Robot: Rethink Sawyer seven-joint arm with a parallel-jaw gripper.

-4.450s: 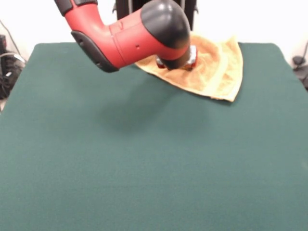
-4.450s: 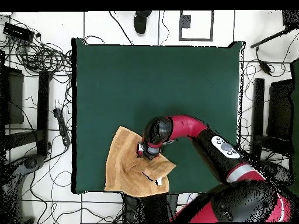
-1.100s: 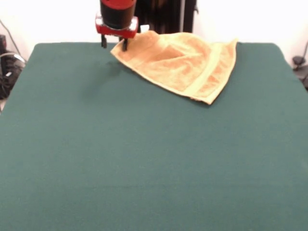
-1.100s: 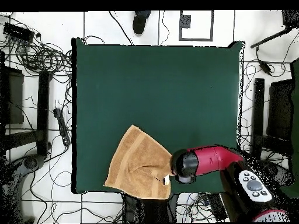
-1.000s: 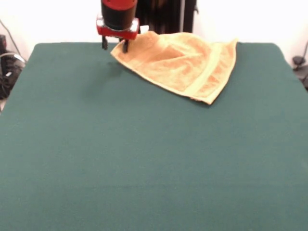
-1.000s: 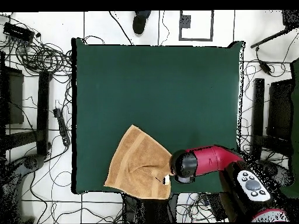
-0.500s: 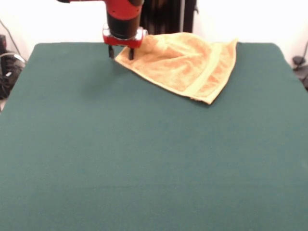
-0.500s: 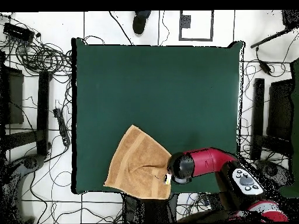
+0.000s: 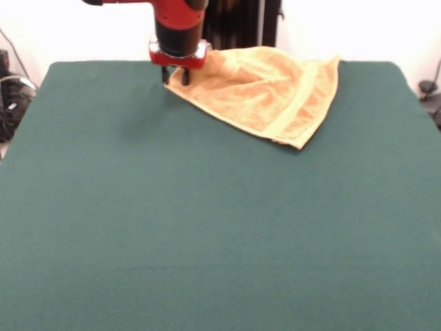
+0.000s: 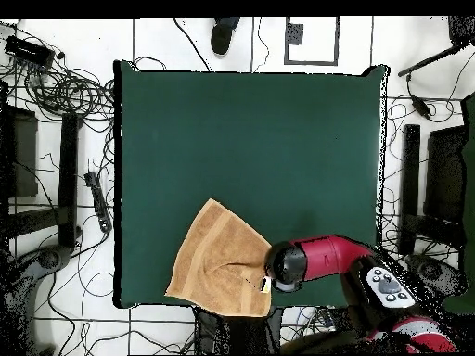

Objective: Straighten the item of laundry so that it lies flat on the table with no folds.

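The orange-tan towel (image 9: pixel 262 89) lies at the table's far side, near the robot, with a fold ridge across its middle and a woven band along its right edge. In the overhead view the towel (image 10: pixel 218 264) slightly overhangs the edge of the green table (image 10: pixel 250 139) on the robot's side. Its white tag (image 10: pixel 264 286) sits by the gripper. My gripper (image 9: pixel 175 77) points down over the towel's left corner, with its two fingers apart and their tips at the cloth. In the overhead view the gripper (image 10: pixel 271 276) is mostly hidden under the red arm. The green table (image 9: pixel 207 227) fills the front view.
Cables, stands and boxes lie on the floor around the table (image 10: pixel 56 93). The robot's black pedestal (image 9: pixel 241 24) stands just behind the towel. The red arm (image 10: pixel 320 258) reaches in from the lower right of the overhead view.
The gripper has moved slightly toward the towel and lower, and now stands over its corner. The towel itself has not visibly moved in the last second, except for a slight shift of its left corner.
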